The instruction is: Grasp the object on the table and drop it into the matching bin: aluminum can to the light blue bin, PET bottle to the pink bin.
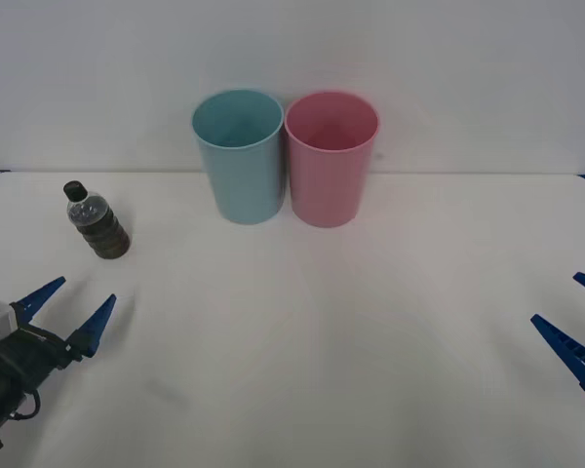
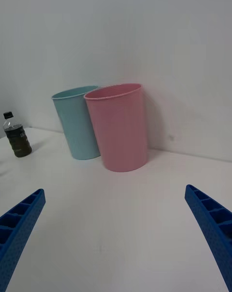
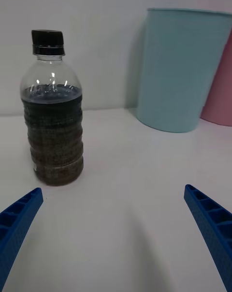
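At the lower left of the front view, nearest the camera, the left gripper (image 1: 66,310) is seen with its two blue ribbed fingers spread wide apart and nothing held between them. At the lower right edge, the right gripper (image 1: 577,322) is parked high over the wide white tabletop (image 1: 370,341), its fingers likewise parted and empty.

A small clear plastic bottle with a black screw cap and a dark brown-olive body (image 1: 97,221) is placed on the table in the left part of the frame, just above the left gripper and well apart from the bins. It is standing upright, its long axis vertical and its cap pointing up. In the left wrist view the bottle (image 3: 52,113) is seen left of centre, so it is not yet framed squarely between the fingers.

At the upper centre, a tall light blue plastic cup-shaped bin (image 1: 239,156) and a tall pink plastic cup-shaped bin (image 1: 330,158) are set side by side, touching or nearly so, the pink one on the right.

The step in hand is judged to be the approach. It would be done well if the bottle were centred between the fingers and gripped across its ribbed body, below the shoulder, so that it is not tipped.
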{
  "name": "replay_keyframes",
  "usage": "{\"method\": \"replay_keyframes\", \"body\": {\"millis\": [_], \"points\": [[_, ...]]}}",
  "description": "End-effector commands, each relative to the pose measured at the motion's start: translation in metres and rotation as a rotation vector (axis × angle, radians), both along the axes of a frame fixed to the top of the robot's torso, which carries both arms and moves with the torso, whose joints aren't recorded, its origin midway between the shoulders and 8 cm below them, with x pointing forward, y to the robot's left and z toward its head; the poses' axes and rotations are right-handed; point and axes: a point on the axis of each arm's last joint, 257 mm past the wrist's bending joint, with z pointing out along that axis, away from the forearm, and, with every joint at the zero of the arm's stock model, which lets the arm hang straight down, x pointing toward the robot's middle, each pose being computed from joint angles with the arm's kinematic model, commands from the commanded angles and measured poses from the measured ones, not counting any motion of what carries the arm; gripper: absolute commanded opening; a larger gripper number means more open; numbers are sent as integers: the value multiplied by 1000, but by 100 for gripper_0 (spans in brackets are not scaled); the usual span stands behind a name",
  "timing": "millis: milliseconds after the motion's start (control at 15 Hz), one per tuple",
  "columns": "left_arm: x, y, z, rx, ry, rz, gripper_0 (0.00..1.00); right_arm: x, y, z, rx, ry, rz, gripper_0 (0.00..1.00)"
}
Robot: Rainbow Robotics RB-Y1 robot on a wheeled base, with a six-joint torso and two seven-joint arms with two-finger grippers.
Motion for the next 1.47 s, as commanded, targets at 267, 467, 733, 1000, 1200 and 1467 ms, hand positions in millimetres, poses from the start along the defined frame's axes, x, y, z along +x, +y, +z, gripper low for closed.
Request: {"method": "replay_keyframes", "body": {"millis": [267,467,733,1000,1200,1467], "points": [[9,20,1,-95,9,107,100,0,0,0,0,0,0,100],[22,30,8,-117,2,157,100,0,0,0,0,0,0,100],[28,46,10,-122,2,220,100,0,0,0,0,0,0,100],[60,47,5,-76,47,288,100,0,0,0,0,0,0,100],[75,35,9,-63,53,280,100,0,0,0,0,0,0,100],[95,25,8,-72,72,284,100,0,0,0,0,0,0,100]]}}
